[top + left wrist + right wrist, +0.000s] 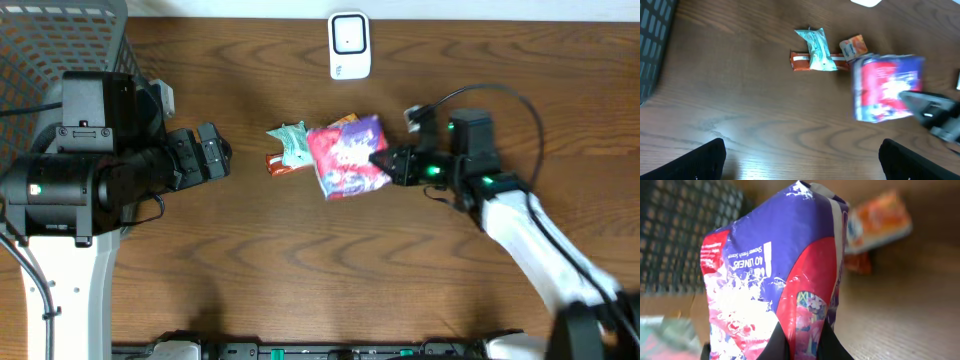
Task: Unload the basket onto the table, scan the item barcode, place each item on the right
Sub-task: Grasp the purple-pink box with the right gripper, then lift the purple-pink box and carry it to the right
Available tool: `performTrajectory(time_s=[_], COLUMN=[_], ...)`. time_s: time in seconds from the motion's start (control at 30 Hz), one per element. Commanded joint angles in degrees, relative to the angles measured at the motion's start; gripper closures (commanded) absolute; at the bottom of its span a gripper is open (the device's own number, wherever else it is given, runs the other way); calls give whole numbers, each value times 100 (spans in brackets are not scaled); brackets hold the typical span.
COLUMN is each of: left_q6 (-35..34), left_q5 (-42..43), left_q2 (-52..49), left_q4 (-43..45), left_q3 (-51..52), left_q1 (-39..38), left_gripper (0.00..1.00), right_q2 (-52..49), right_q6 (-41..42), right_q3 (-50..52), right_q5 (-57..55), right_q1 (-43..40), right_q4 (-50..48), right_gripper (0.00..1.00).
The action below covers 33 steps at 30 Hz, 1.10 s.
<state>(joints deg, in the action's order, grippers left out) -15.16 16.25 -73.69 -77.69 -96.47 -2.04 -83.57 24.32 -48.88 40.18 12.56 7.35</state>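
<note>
- The packet (pixel 345 158), red and purple with white print, is held over the middle of the surface (pixel 300 270), below the scanner (pixel 349 45) and well apart from it.
- The right jaws are clamped on the packet's right edge, reaching in from the right.
- In the right wrist view the dark fingers (pixel 832 347) pinch the packet (pixel 775 280) at its lower edge. It fills most of that view and its white lettering reads upside down.
- In the left wrist view the packet (pixel 887 87) looks blurred. It is raised off the surface.
- The left jaws stand wide apart with nothing between them, to the left of the items and pointing toward them.
- In the left wrist view their fingers (pixel 700 162) show at the two bottom corners, with bare wood between.
- A teal packet (pixel 292 143) lies just left of the packet, across a red bar (pixel 277 165).
- An orange packet (pixel 854 47) lies just beside the packet's far edge, close to the bar's end.
- The scanner is white, upright in the overhead view, at the far edge of the surface.
- A dark mesh basket (pixel 60 35) sits at the far left corner, behind the left arm (pixel 70 180).
</note>
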Motion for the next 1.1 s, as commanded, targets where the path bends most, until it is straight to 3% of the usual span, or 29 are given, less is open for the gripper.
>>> performTrajectory(time_s=[0.0,0.17,0.37,0.47,0.6,0.77,0.93,1.07], left_q6=[55,55,55,55,55,55,55,55], left_q5=[22,22,22,22,22,22,22,22], left_q2=[-15,-15,-15,-15,-15,-15,-15,-15], left_q4=[-2,-2,-2,0,-2,0,0,-2], left_q3=[-94,-94,-94,-94,-94,-94,-94,-94], left_q1=[-17,-17,-17,-17,-17,-17,-17,-17], left_gripper=[2,2,2,2,2,2,2,2], right_q2=[920,2035,2470,2232,1478,269,-671,-1119], right_q6=[269,264,229,-79,-1244,-2306,-2439,-2297], right_q3=[-116,-116,-116,-116,-116,-142,-240,-293], right_q5=[-1631,-4841,-7530,-7932,-8052,-9320,-9460,-8891], right_q1=[13,13,-55,-225,-345,-343,-68,356], right_q4=[391,1226,1399,1213,684,22,-22,-7], right_gripper=[99,99,99,99,99,99,99,76])
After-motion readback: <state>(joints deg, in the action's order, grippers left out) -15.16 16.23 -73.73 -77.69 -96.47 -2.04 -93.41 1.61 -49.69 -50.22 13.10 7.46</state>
